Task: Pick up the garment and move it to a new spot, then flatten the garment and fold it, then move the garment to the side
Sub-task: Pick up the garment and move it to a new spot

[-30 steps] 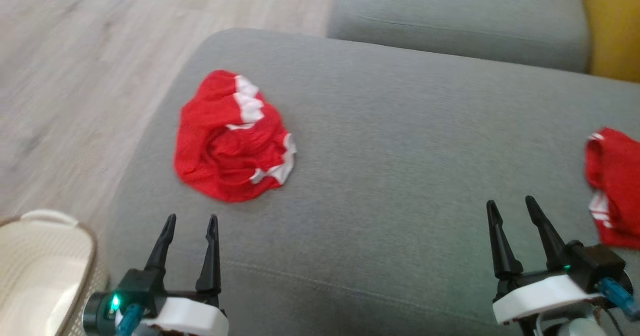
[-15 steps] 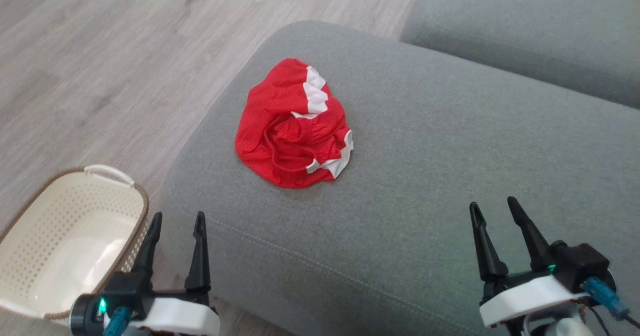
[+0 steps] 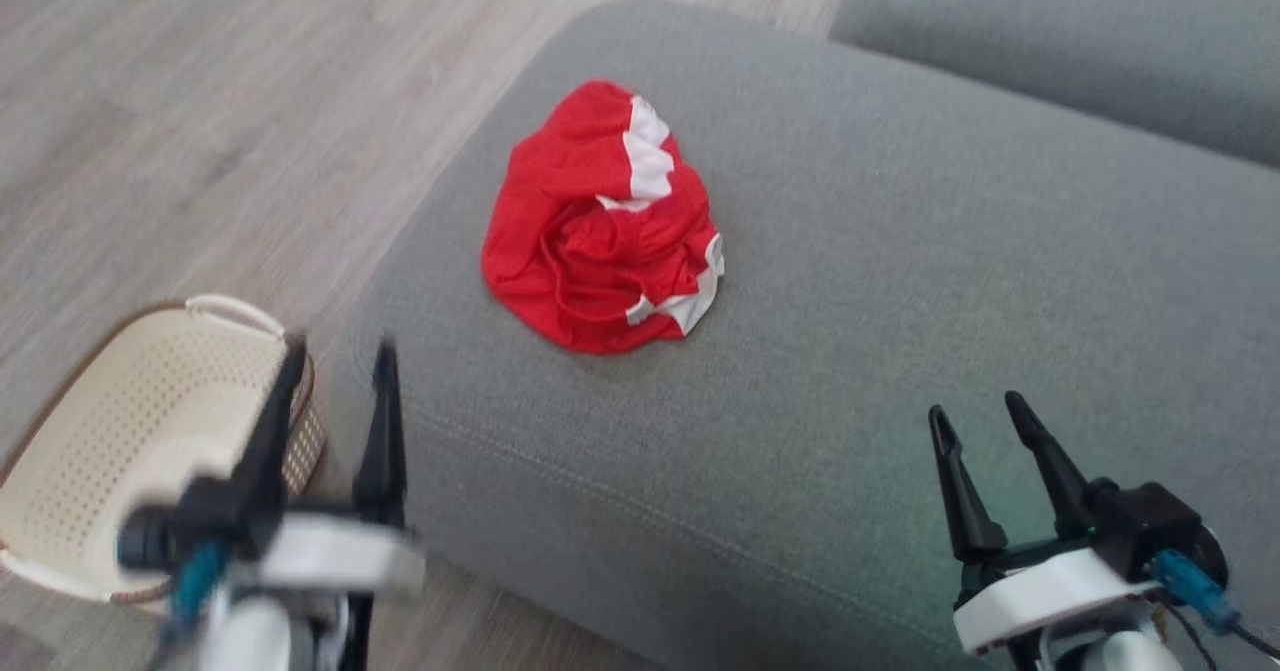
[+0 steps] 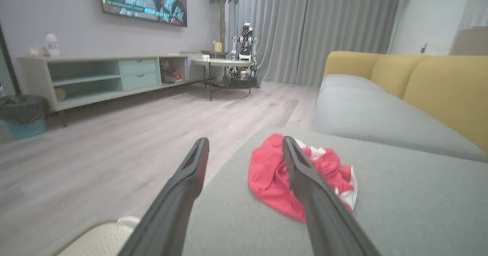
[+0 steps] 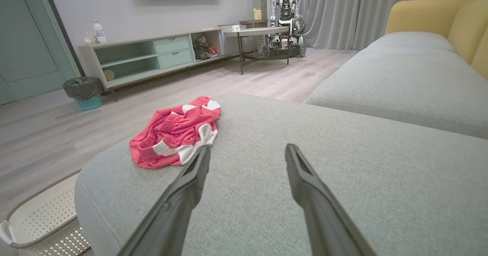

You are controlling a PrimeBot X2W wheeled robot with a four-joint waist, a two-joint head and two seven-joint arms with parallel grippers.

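The garment [image 3: 600,226] is red mesh with white trim, crumpled in a heap near the left end of the grey sofa seat [image 3: 900,281]. My left gripper [image 3: 337,361] hovers open and empty at the seat's front left corner, short of the heap. From the left wrist the garment [image 4: 268,176] lies just beyond the fingers. Over the front right of the seat, my right gripper [image 3: 975,413] stands open with nothing in it. The right wrist view has the garment [image 5: 171,134] ahead and to the left of the right gripper [image 5: 248,151].
A cream perforated basket [image 3: 120,421] stands on the wood floor by the sofa's front left corner. A second grey cushion [image 3: 1080,41] lies behind the seat. Yellow backrests [image 4: 438,84], a TV console [image 5: 152,55] and a small table [image 5: 263,33] stand farther off.
The head camera has swung left: garment and basket shifted right in view, and a second red garment at the right edge left the picture. My left gripper has risen, blurred.
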